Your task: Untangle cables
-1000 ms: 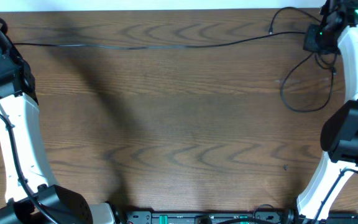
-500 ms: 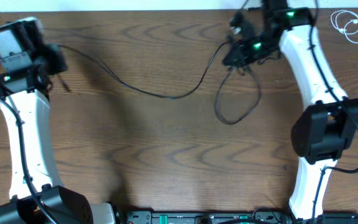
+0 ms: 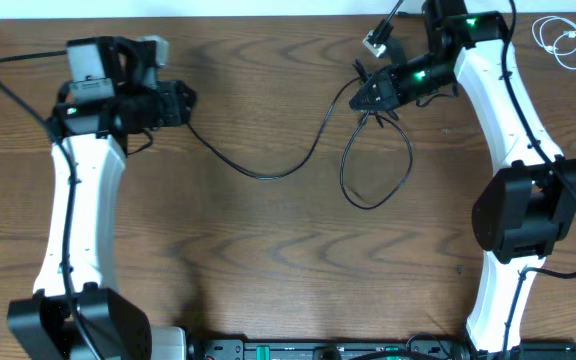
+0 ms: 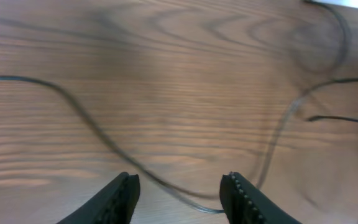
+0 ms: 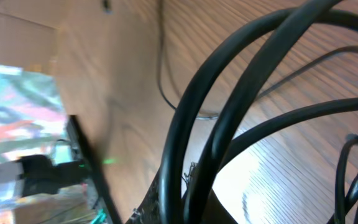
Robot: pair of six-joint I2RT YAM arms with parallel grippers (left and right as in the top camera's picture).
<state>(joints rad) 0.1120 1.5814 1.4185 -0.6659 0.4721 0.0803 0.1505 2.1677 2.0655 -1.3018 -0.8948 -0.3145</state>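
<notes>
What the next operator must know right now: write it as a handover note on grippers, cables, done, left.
Left gripper: open, empty, above the brown wooden table.
Right gripper: shut on the long thin black cable at its tangle.
Black cable: runs across the table towards the left gripper; loop below the right gripper.
Short white cable: coiled at the far right edge, apart.
Done: white separated. Left: undo the black loop.
</notes>
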